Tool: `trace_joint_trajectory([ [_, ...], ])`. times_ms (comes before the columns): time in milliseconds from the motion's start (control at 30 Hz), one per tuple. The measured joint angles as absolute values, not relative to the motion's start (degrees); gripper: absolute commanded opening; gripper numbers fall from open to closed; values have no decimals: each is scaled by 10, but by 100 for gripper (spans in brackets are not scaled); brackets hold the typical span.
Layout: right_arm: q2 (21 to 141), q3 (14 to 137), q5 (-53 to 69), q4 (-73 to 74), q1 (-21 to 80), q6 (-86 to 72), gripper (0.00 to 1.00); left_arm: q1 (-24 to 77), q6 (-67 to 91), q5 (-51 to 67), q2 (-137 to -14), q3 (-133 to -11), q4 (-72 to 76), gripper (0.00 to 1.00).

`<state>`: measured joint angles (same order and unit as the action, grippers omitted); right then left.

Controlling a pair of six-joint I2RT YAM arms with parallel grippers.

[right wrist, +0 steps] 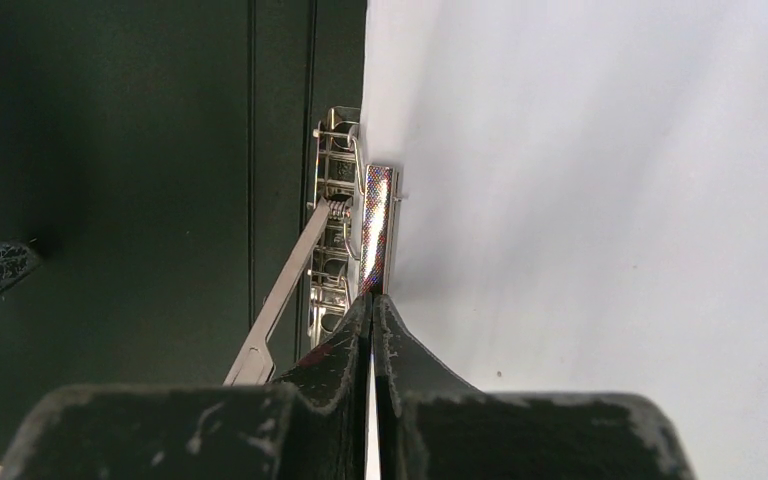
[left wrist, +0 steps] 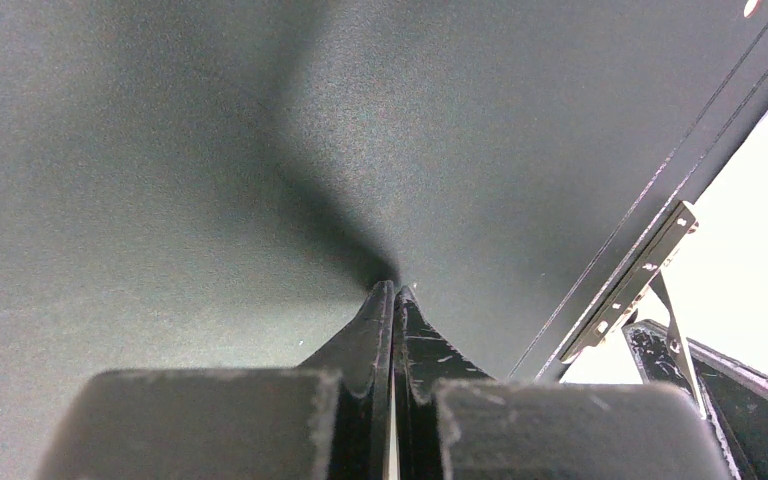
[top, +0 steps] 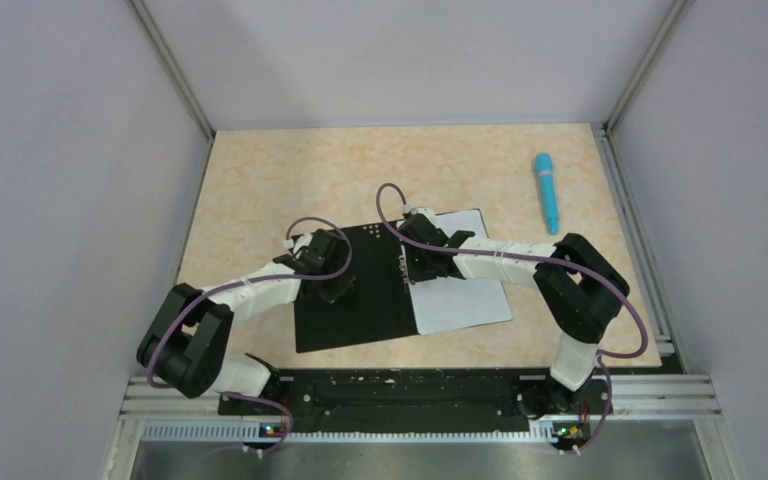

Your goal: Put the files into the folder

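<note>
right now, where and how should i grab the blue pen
Grip the slim blue plastic pen mid-barrel, coming straight down from above and closing across its narrow width. It lies flat on the beige table, long axis pointing roughly away from the arms, apart from the open black-lined folder, so its sides are probably free.

White files (top: 465, 300) lie on the open black folder (top: 360, 322).

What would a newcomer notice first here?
The folder lies open mid-table, black inside up, white paper over its right half. Both grippers are shut, tips down on it: the left gripper on the black half, the right gripper at the clip by the spine. A blue pen lies far right.
</note>
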<state>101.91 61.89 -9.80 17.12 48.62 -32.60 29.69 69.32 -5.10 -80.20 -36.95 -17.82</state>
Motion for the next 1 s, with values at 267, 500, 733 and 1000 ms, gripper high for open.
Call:
trace_joint_trajectory([
  [267,1019,617,-106,162,486,-326,1,297,686,-49,-818,-385,-179,0],
  [500,1023,616,-110,148,485,-326,1,293,627,-22,-867,-436,-182,20],
  [733,1025,616,-107,135,477,-320,2,290,583,7,-896,-497,-183,31],
  [1000,1025,624,-104,152,475,-311,7,277,568,-15,-871,-490,-208,47],
])
